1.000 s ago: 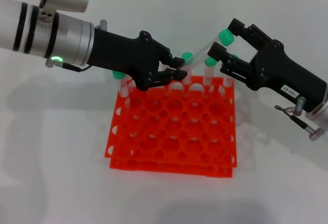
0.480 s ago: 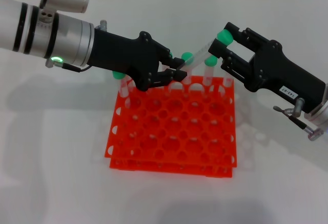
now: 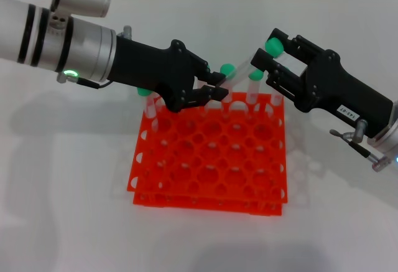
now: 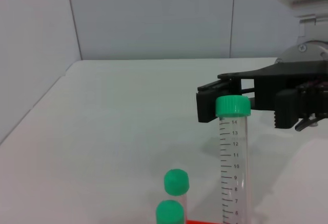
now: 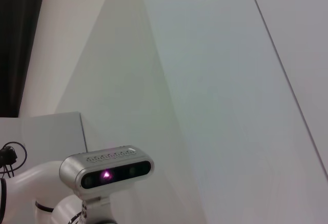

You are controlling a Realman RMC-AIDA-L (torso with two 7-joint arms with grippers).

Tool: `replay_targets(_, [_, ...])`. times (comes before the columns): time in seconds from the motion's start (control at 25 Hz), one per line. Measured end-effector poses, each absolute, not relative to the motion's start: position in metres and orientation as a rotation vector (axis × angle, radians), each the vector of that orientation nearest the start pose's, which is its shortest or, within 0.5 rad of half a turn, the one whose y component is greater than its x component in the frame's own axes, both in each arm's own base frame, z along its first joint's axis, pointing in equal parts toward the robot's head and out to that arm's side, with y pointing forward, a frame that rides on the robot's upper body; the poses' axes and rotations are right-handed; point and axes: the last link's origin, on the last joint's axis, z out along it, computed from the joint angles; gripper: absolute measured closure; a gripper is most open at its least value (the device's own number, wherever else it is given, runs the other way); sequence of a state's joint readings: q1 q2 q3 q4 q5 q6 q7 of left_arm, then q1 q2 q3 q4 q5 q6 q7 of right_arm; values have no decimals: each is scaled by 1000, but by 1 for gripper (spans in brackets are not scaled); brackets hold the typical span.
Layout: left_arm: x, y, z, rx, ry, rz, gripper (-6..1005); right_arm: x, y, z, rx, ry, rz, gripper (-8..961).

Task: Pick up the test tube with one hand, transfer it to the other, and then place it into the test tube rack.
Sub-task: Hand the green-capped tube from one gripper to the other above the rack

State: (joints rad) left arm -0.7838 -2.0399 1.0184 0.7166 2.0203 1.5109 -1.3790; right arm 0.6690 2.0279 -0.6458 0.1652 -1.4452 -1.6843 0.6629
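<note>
- Right claw (image 3: 266, 54) has closed in on the green cap since a second ago; the test tube (image 3: 244, 66) has barely shifted.
- Right claw: fingers on either side of the cap end, still closing on it.
- Left claw (image 3: 219, 89): pinched shut on the tube's lower end.
- Tube hangs tilted between both claws, above the back row of the orange test tube rack (image 3: 211, 160).
- Other green-capped tubes (image 3: 254, 85) stand in that back row.
- Rack sits on the white desk (image 3: 68, 178).
</note>
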Motion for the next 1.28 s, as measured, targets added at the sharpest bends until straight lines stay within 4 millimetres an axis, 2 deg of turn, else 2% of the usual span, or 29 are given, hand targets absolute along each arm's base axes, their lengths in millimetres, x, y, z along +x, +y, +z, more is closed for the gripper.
replay_targets(0.4, [-166, 377, -23, -3046, -20, -382, 804, 217, 307, -45, -2281, 438, 1424, 540])
replay_targets(0.6, [-166, 377, -23, -3046, -20, -383, 804, 217, 307, -45, -2281, 438, 1424, 703])
replay_targets(1.16, [-160, 373, -21, -3055, -57, -354, 804, 219, 307, -44, -2275, 443, 1421, 703])
replay_targets(1.28, [-159, 370, -18, -3041, -65, -344, 652, 219, 307, -44, -2275, 442, 1421, 703])
